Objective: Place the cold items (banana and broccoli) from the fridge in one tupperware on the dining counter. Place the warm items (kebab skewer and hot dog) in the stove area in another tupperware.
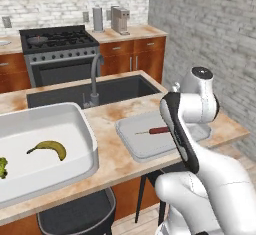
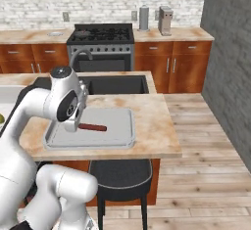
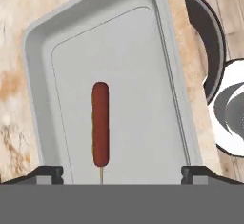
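A kebab skewer (image 3: 100,125), a red-brown piece on a thin stick, lies alone in the shallow grey tupperware tray (image 3: 143,75) on the dining counter (image 1: 115,164). My gripper (image 3: 121,174) hangs open just above the tray, its fingertips (image 3: 47,173) spread wide on either side of the skewer's stick end and holding nothing. The same skewer (image 1: 155,130) (image 2: 92,126) rests in the tray (image 1: 145,146) (image 2: 112,126), partly behind my arm. The banana (image 1: 50,148) and broccoli (image 1: 2,167) lie in the large white tupperware tub (image 1: 75,114). The hot dog and the fridge are out of view.
A dark sink (image 1: 120,89) with a grey faucet (image 1: 95,79) is set in the counter behind the tray. The black stove (image 1: 57,39) (image 2: 103,33) stands at the far wall. Dark stools (image 1: 75,216) (image 2: 120,172) sit under the counter's near edge.
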### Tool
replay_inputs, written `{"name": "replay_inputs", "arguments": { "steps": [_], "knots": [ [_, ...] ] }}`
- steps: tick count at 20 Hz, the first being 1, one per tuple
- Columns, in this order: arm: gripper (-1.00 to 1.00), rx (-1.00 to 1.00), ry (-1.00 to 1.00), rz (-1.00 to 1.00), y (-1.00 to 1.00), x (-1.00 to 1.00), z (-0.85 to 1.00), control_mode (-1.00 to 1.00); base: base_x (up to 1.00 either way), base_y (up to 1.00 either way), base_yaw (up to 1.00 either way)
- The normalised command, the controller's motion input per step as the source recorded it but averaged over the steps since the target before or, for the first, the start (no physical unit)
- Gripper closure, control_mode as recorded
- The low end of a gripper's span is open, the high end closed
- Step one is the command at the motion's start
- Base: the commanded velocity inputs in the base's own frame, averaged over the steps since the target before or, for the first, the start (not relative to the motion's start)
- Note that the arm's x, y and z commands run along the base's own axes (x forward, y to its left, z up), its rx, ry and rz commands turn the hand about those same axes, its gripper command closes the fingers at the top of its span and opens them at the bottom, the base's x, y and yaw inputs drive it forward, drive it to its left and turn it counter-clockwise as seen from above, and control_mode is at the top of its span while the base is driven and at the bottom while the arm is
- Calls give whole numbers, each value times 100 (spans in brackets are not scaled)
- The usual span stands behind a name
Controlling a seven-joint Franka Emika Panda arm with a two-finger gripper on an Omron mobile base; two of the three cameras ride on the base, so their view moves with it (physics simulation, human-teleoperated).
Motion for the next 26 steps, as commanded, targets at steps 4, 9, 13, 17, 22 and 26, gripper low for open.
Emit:
{"name": "replay_inputs", "arguments": {
  "steps": [4,9,13,17,22,26],
  "knots": [
    [-100,-1,-10,32,-2,-74,37,-100,0,0,0],
    [-100,-6,-9,27,-4,-56,54,-100,0,0,0],
    [-100,-15,-16,23,-1,-57,65,-100,0,0,0],
    [-100,-24,-16,25,0,-57,62,-100,0,0,0],
    [-100,-29,-12,21,0,-76,48,-100,0,0,0],
    [-100,-33,-9,7,0,-82,40,-100,0,0,0]
  ]
}}
